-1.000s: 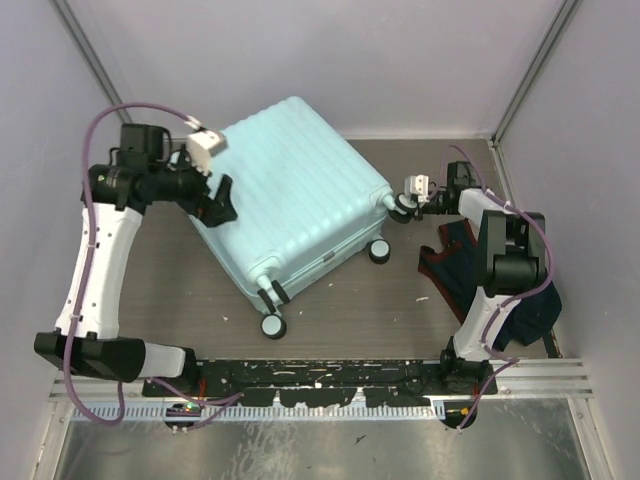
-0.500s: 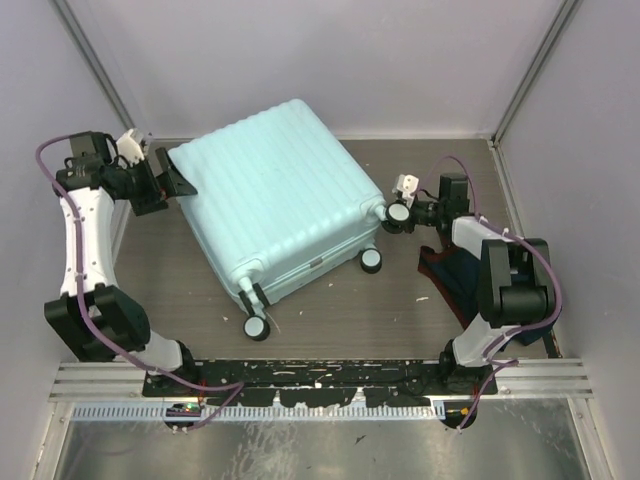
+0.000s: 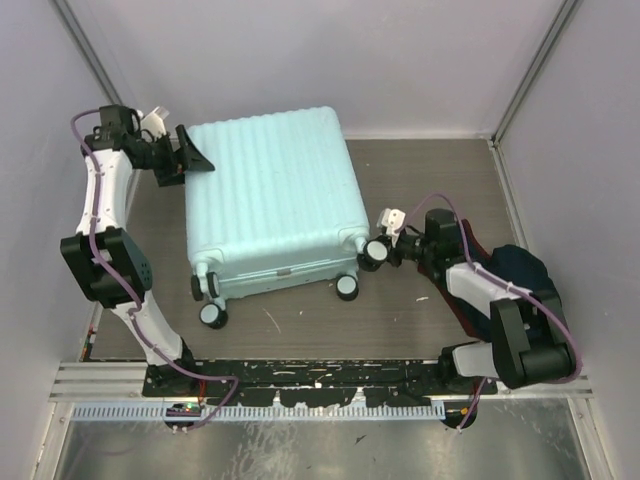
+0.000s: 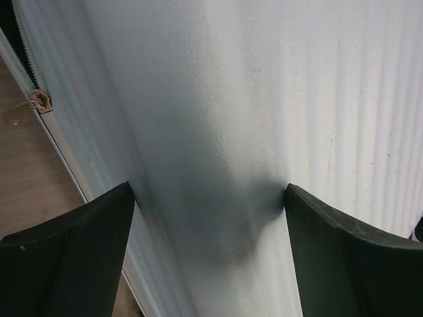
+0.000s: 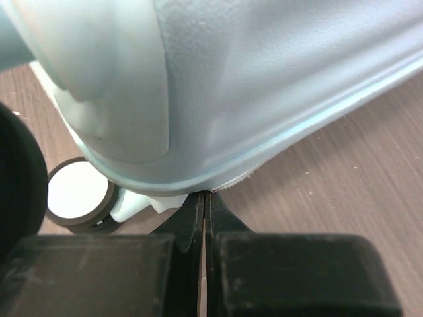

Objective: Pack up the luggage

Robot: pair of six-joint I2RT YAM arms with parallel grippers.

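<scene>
Bracing suitcase (image 3: pixel 270 205) with wide-spread left end effector (image 3: pixel 198 157) while pressing fully closed right end effector (image 5: pixel 203 201) at corner seam (image 5: pixel 231 180), probably for turning it.

I count one luggage (image 3: pixel 268 200), and four small dark wheels (image 3: pixel 347 287) show along its near edge. Off to my right lies one dark heap of clothing (image 3: pixel 520 268).

Bright, even light, soft shadows (close-ups blurred)

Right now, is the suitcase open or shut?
Shut. The suitcase lies flat with its ribbed shell facing up, both halves meet along the edge, and no inner lining shows in any view.
</scene>
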